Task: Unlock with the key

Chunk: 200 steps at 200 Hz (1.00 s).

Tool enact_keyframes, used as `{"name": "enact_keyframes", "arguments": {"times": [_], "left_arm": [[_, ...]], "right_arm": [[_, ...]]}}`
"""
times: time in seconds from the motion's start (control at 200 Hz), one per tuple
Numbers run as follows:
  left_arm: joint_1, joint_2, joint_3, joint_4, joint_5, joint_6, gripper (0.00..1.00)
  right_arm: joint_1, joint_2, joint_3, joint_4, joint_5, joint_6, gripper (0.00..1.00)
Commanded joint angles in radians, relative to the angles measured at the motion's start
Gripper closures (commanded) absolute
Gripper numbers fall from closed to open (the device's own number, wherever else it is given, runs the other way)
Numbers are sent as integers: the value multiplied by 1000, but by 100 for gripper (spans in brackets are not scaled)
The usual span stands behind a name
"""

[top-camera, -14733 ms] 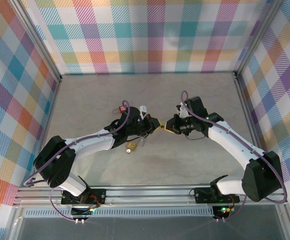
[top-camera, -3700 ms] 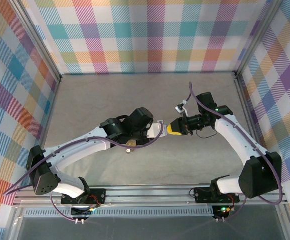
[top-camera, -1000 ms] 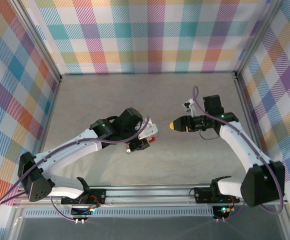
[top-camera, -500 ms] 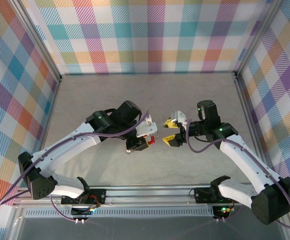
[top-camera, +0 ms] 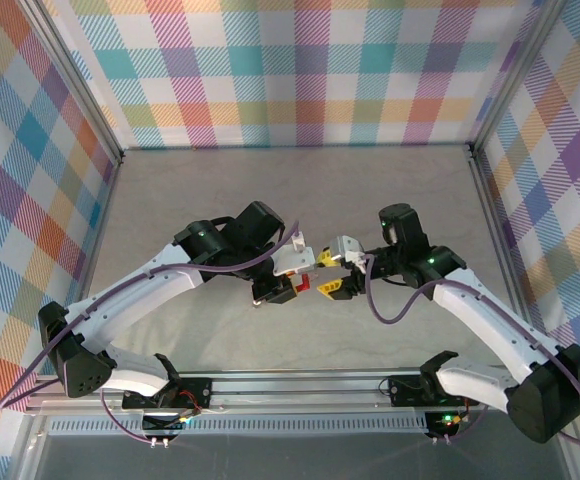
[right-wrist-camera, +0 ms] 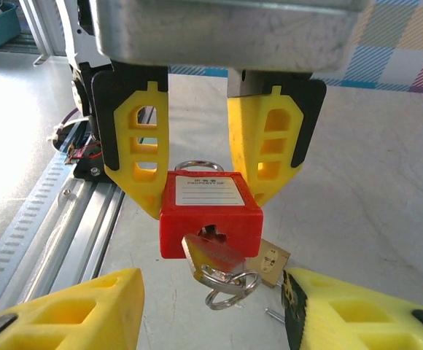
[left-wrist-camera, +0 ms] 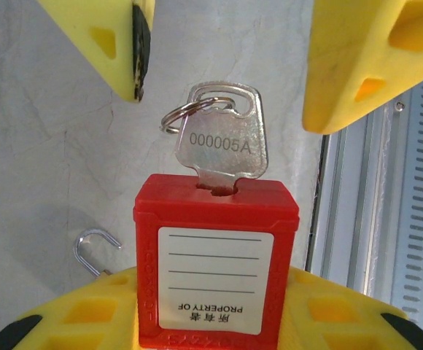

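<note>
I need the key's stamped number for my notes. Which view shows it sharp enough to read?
Left wrist view: the key is sharp and evenly lit, its stamp readable, no glare. Right wrist view: key foreshortened beneath the red padlock, stamp unreadable; right end effector's fingers look slightly soft. Top external view: too small.

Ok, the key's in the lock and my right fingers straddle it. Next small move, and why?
Probably close the right gripper on the key. The left gripper holds the red padlock with the key in its keyhole, and the right fingers stand open either side of the key's head, not touching it. A firm pinch should come before any turn.
</note>
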Motion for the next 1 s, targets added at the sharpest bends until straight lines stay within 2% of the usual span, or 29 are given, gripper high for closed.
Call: {"name": "enact_keyframes", "arguments": {"times": [0.0, 0.205, 0.545, 0.805, 0.995], "left_arm": [[7, 0, 28, -4, 29, 17, 100], [7, 1, 25, 4, 31, 11, 100], [6, 12, 21, 6, 42, 9, 100], [7, 8, 19, 11, 33, 5, 100], [7, -14, 0, 51, -2, -16, 100]], "right_arm": [[7, 14, 25, 4, -58, -14, 53], [9, 29, 25, 27, -83, 18, 63], [15, 45, 31, 55, -142, 67, 64], [19, 61, 36, 14, -150, 77, 92], [19, 84, 59, 19, -155, 144, 94]]}}
